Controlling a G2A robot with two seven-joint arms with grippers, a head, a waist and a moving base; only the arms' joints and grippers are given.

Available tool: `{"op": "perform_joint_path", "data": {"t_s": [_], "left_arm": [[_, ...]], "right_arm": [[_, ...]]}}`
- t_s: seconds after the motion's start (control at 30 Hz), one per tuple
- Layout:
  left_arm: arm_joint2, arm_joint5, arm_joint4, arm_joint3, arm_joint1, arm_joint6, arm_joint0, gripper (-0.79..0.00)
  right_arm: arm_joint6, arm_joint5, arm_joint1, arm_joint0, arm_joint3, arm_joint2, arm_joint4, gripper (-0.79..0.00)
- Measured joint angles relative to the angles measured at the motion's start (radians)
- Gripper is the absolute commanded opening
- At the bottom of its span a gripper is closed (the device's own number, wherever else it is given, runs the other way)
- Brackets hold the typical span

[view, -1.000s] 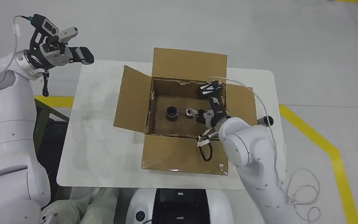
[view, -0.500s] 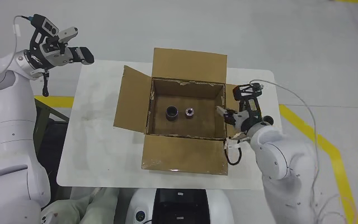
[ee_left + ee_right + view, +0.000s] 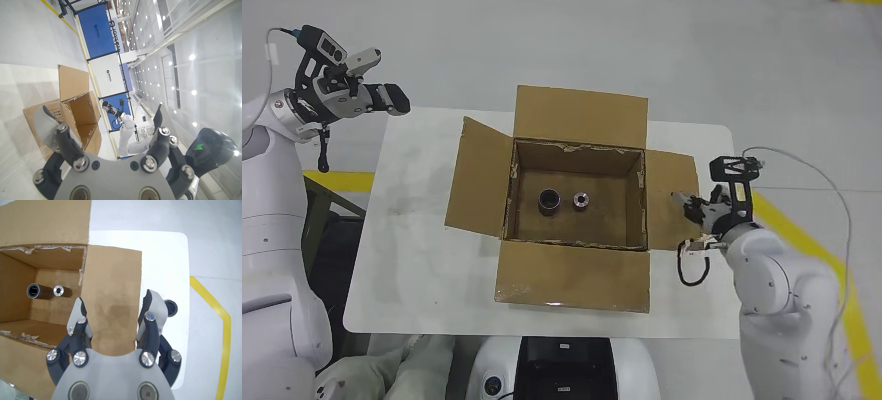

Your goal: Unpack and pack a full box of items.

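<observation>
An open cardboard box (image 3: 580, 120) stands in the middle of the white table (image 3: 412, 250). On its floor stand a dark cylinder (image 3: 549, 203) and a smaller silver-topped one (image 3: 581, 200), also seen as the dark cylinder (image 3: 33, 291) and the silver one (image 3: 59, 291). My right gripper (image 3: 690, 218) hangs open and empty over the box's right flap (image 3: 111, 275). A third, black-capped cylinder (image 3: 170, 308) stands on the table just beyond that flap, beside one finger. My left gripper (image 3: 392, 97) is open and empty above the table's far left corner, well away from the box (image 3: 75, 83).
All the box flaps are folded outward; the near flap (image 3: 572, 275) lies toward the table's front edge. A yellow floor line (image 3: 802, 250) runs past the table's right side. Bare tabletop lies left of the box.
My right gripper has moved right from above the box's inside, ending over the right flap, empty. The two cylinders in the box and the left arm have not moved.
</observation>
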Motion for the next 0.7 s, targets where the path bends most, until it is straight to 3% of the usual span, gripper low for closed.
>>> {"op": "perform_joint_path", "data": {"t_s": [0.4,0.53,0.7], "left_arm": [[0.000,0.000,0.000,0.000,0.000,0.000,0.000,0.000],[0.000,0.000,0.000,0.000,0.000,0.000,0.000,0.000],[0.000,0.000,0.000,0.000,0.000,0.000,0.000,0.000]], "right_arm": [[-0.037,0.023,0.015,0.046,0.164,0.127,0.038,-0.222],[-0.040,0.036,0.020,0.055,0.203,0.144,0.028,-0.332],[-0.041,0.047,0.022,0.056,0.218,0.151,0.023,-0.317]]}}
